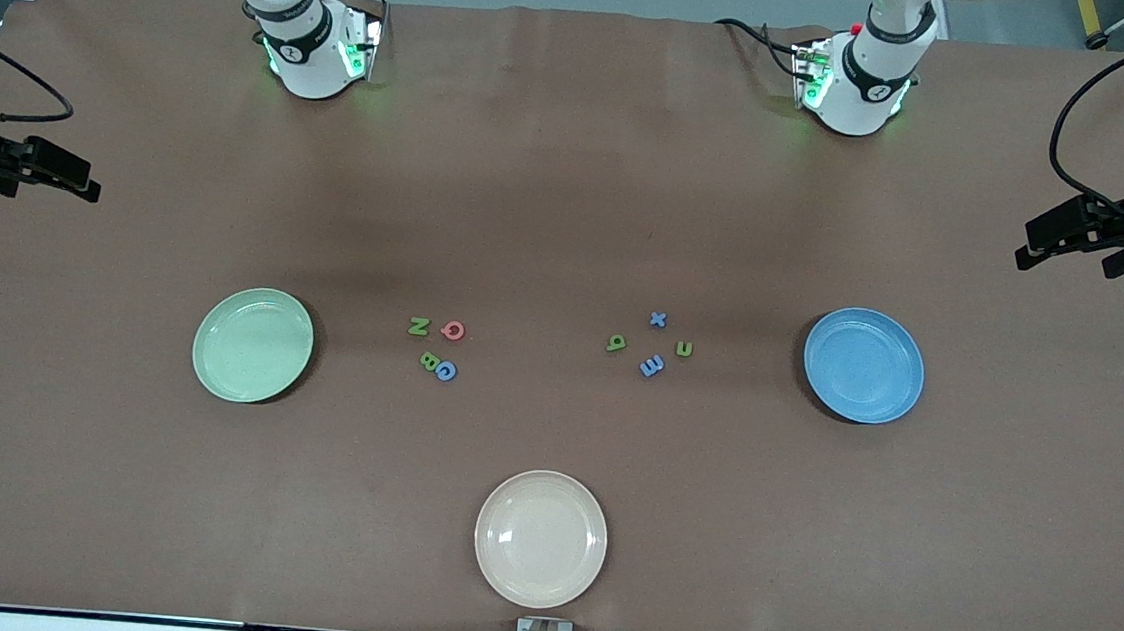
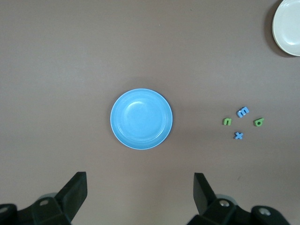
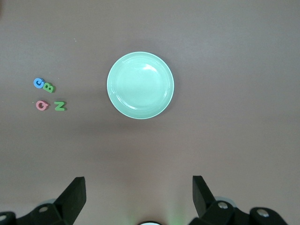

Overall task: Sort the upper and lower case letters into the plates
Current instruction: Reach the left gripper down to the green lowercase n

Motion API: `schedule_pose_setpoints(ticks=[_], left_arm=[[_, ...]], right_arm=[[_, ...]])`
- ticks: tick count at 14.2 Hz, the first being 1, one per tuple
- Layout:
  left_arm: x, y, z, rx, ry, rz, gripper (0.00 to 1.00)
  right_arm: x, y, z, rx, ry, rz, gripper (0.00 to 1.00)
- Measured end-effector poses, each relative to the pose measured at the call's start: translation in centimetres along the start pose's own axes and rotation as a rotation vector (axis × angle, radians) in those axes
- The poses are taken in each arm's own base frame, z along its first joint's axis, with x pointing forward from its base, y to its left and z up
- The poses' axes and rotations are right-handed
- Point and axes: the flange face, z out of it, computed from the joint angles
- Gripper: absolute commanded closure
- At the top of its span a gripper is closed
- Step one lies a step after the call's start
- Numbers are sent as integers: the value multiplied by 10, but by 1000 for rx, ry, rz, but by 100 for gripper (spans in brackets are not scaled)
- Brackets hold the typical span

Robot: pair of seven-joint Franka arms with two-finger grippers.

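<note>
Since all three plates sit bare and every letter lies on the table, the sort reads as not yet begun: eight letters to move, none placed.

Nearest the front camera: the cream plate (image 1: 540, 539), empty, not one of the sorting pair.

Middle band, from the right arm's end to the left arm's: green plate (image 1: 253, 343), empty. Then the capital cluster: green N (image 1: 419, 325), pink Q (image 1: 454, 329), green B (image 1: 429, 360) touching blue C (image 1: 446, 371). Then the lower-case cluster, loosely spread: green q-or-b shape (image 1: 616, 343), blue x (image 1: 658, 318), green n (image 1: 684, 348), blue m (image 1: 651, 366). Then blue plate (image 1: 863, 365), empty. Each cluster is well apart from both plates.

Farthest: right gripper (image 1: 42, 172) hangs at the table's edge at its own end, fingers spread wide, holding nothing. Left gripper (image 1: 1080, 231) likewise at its end, spread wide, empty. Both arms wait.

View differences: the left wrist view takes in the blue plate, the lower-case group and a sliver of the cream plate, none of the capitals. The right wrist view gives the green plate and the capitals only. Both show the wide finger gaps that the front view leaves indistinct. Only the front view holds everything together.
</note>
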Motion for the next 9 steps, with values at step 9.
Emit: schedule_pose_setpoints(ticks=[9], left_arm=[[-1,5,2,3,-9,12,0]], right_arm=[[-32,3,-24,6,30,5,0]])
